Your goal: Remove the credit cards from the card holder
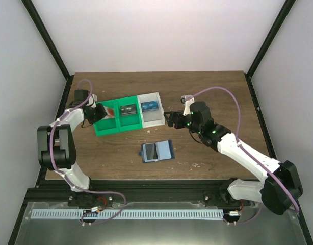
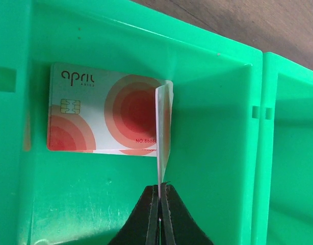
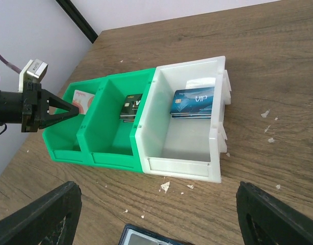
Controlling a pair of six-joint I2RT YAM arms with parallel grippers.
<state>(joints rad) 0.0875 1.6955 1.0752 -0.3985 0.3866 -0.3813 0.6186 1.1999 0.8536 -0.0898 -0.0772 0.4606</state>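
My left gripper [image 2: 161,188] is shut on the edge of a thin white-and-red credit card [image 2: 164,127], held on edge over the tray's left green compartment. A red-and-white card [image 2: 95,109] lies flat on that compartment's floor. In the top view the left gripper [image 1: 99,113] is at the tray's left end. The dark card [image 3: 130,106] lies in the middle compartment and the blue card [image 3: 193,101] in the white one. The blue card holder [image 1: 157,151] lies open on the table in front of the tray. My right gripper [image 1: 170,119] is open and empty, right of the tray.
The green-and-white three-compartment tray [image 1: 146,124] stands at the table's back left. Small white crumbs [image 3: 165,186] lie on the wood before it. The card holder's dark rim [image 3: 127,232] shows between my right fingers [image 3: 44,214].
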